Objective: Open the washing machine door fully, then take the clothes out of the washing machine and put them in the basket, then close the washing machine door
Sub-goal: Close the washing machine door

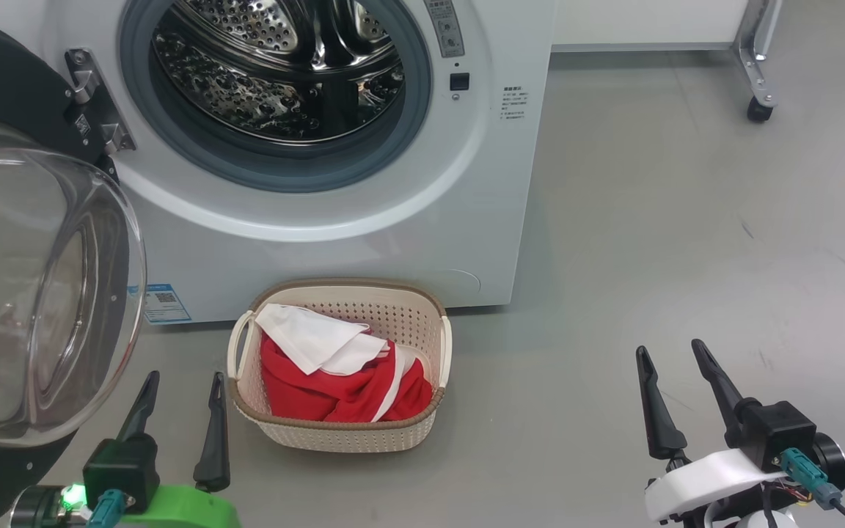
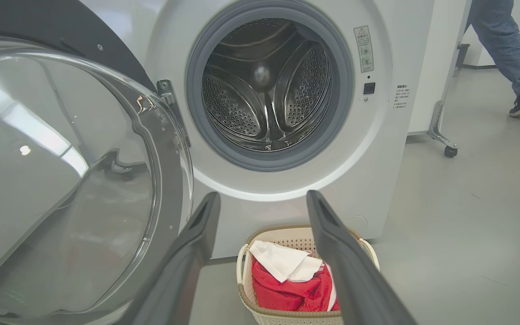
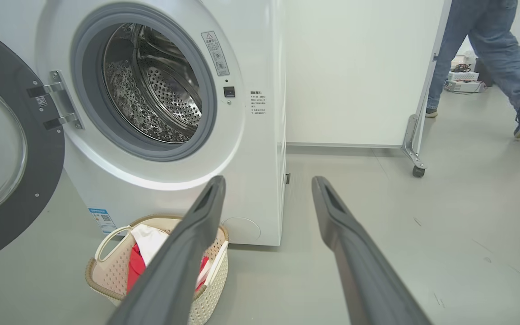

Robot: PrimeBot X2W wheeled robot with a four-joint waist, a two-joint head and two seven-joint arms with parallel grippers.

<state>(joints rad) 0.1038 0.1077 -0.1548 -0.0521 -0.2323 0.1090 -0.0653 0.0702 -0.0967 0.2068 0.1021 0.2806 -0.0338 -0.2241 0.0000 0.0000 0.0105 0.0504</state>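
While the washing machine door (image 1: 26, 293) stands swung open, the clothes (image 1: 305, 396) lie in the basket (image 1: 342, 434) before the washing machine (image 1: 320, 249); left gripper (image 1: 185, 375) and right gripper (image 1: 670, 347) both gape empty

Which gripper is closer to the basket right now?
The left gripper: its open fingers stand just beside the basket, by its left handle. The right gripper stands well apart on the other side.

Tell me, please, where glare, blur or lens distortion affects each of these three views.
Head view: the washing machine door looks milky with pale reflections, and the drum sparkles. Left wrist view: a bright streak of reflected light crosses that door's glass; the left end effector looks slightly soft so near the lens. Right wrist view: the wide lens makes the washing machine lean.
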